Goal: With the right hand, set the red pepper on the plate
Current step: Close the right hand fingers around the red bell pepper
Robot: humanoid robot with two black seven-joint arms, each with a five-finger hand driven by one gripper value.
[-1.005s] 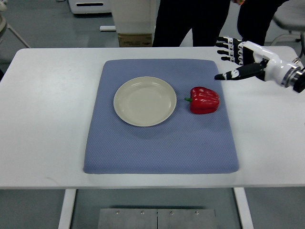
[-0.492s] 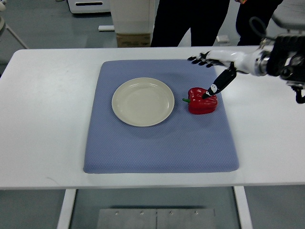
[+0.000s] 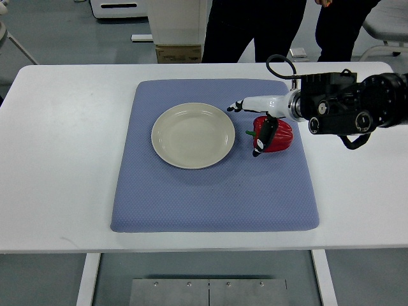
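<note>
A red pepper (image 3: 284, 134) lies on the blue mat (image 3: 210, 191), just right of an empty cream plate (image 3: 193, 135). My right hand (image 3: 248, 127) comes in from the right and reaches over the pepper's left half. Its thumb (image 3: 261, 137) lies down across the pepper's front and its fingers (image 3: 237, 106) stretch past the far left side, spread and not closed round it. The pepper rests on the mat with its green stem pointing at the plate. The left arm does not show.
The mat lies in the middle of a white table (image 3: 64, 159). Two people in dark clothes (image 3: 248, 29) stand at the far edge. A cardboard box (image 3: 180, 51) stands on the floor behind the table.
My right hand has moved left from the table's far right and come down over the pepper, turning so the thumb crosses its front. The pepper and plate have stayed in place.
</note>
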